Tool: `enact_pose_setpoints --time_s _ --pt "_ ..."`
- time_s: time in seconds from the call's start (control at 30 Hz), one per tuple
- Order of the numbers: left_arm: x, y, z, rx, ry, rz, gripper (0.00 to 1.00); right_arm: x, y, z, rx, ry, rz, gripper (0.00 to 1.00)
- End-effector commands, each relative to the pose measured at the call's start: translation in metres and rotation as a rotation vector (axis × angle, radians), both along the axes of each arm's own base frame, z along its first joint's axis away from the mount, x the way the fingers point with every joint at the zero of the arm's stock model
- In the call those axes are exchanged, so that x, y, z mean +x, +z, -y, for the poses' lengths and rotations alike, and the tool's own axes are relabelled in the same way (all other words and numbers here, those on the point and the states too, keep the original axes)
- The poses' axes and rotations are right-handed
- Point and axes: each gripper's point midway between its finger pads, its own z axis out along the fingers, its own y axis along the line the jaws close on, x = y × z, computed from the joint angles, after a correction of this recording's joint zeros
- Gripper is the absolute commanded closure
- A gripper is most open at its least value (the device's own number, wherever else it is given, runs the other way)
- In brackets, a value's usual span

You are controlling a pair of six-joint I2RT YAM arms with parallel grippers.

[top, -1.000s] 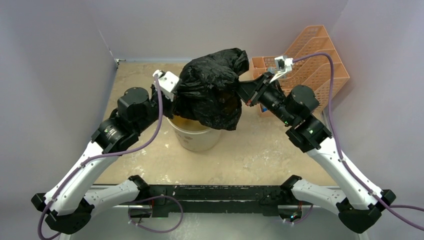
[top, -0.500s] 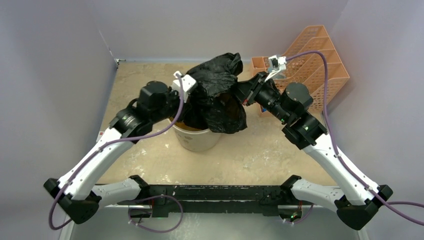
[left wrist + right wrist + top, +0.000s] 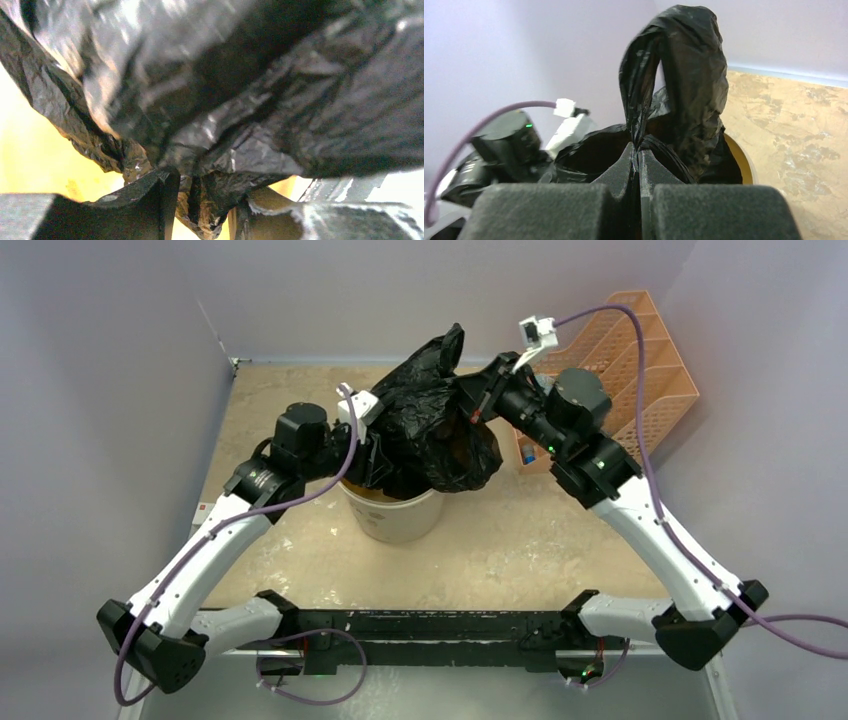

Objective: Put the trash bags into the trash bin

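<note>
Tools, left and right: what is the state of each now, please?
Left tool: partly open and opening, the trash bag between its jaws.
Right tool: closed, holding the trash bag.

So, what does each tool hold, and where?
Only the right tool holds the trash bag: it pinches film below its upright loop; the left tool is opening around its crumpled lower edge.

White-and-black arms (image 3: 197,562), purple cables (image 3: 610,308), seemingly dark jaws

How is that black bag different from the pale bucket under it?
The trash bag is black, glossy and crumpled; the trash bin is cream with smooth walls. The trash bag hangs over the trash bin's mouth, pinched by the right pincer; the trash bin stands upright on the table. The trash bag looks wider than the trash bin's mouth. Both are mid-table.
</note>
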Motion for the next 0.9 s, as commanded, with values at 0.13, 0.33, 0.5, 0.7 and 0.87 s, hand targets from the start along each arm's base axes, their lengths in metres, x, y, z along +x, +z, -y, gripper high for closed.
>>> enact_pose_setpoints --time_s 0.13,0.33,0.5,0.7,0.87 --pt "-0.024 0.038 -0.019 -0.091 0.062 0.049 0.33 0.029 -0.019 -0.020 -0.095 0.002 -0.045 1.00" --pt "-0.040 0.068 -0.031 -0.139 0.078 0.133 0.22 0.043 -0.030 -0.029 -0.133 -0.003 -0.070 1.00" --pt "-0.045 0.089 -0.036 -0.188 0.087 0.214 0.17 0.045 -0.042 -0.046 -0.188 0.041 -0.085 1.00" --pt "-0.023 0.072 -0.019 -0.156 0.055 0.175 0.34 0.045 -0.058 -0.067 -0.241 0.042 -0.107 1.00" --pt "-0.001 0.040 -0.016 -0.121 0.113 0.118 0.69 0.044 -0.073 -0.079 -0.290 0.028 -0.124 1.00"
